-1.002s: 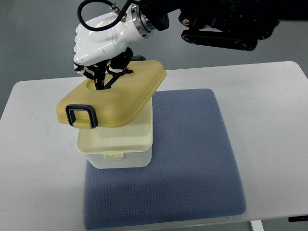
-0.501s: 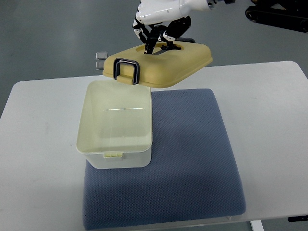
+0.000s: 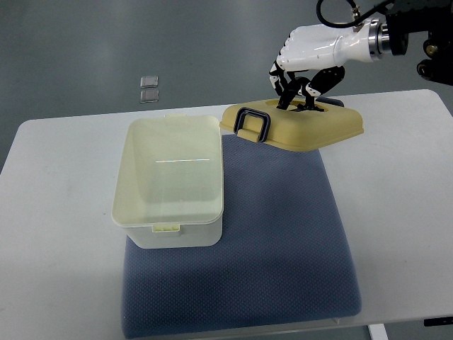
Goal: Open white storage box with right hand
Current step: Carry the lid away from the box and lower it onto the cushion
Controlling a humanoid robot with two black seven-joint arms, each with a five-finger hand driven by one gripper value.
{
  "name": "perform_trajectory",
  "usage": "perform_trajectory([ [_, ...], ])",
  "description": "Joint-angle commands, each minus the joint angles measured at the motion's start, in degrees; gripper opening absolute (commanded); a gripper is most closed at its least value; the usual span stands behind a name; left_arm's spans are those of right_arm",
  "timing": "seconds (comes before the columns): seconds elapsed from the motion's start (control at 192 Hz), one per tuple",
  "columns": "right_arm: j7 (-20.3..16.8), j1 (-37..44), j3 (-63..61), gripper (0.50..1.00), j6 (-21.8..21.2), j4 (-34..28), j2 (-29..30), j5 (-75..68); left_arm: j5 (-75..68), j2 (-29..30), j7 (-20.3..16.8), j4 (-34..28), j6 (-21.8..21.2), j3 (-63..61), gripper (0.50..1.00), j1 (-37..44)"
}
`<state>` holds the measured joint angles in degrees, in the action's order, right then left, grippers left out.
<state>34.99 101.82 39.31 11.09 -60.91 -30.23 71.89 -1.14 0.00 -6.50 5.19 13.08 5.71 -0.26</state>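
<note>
The white storage box [image 3: 170,184] sat open at left of centre, on the blue mat [image 3: 283,241]. My right hand [image 3: 304,88], upper right, gripped the lid [image 3: 294,127] by its recess, carrying it well clear, low over the mat's far edge.
</note>
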Motion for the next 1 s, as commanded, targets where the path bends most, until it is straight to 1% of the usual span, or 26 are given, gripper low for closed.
perform_trajectory([
  [0.0, 0.01, -1.8, -0.03, 0.5, 0.07, 0.09, -0.53, 0.62, 0.0, 0.0, 0.0, 0.0, 0.02, 0.0, 1.0, 0.0],
  [0.355, 0.01, -7.34, -3.63, 0.5, 0.16, 0.53, -0.09, 5.1, 0.0, 0.0, 0.0, 0.0, 0.02, 0.0, 1.0, 0.0],
  [0.569, 0.01, -11.11, -4.42, 0.5, 3.94, 0.53, 0.7, 8.53, 0.0, 0.0, 0.0, 0.0, 0.02, 0.0, 1.0, 0.0],
  [0.829, 0.01, -16.39, -7.58, 0.5, 4.2, 0.53, 0.79, 11.08, 0.0, 0.0, 0.0, 0.0, 0.02, 0.0, 1.0, 0.0],
  [0.996, 0.01, -18.15, -7.67, 0.5, 4.64, 0.53, 0.79, 11.7, 0.0, 0.0, 0.0, 0.0, 0.02, 0.0, 1.0, 0.0],
])
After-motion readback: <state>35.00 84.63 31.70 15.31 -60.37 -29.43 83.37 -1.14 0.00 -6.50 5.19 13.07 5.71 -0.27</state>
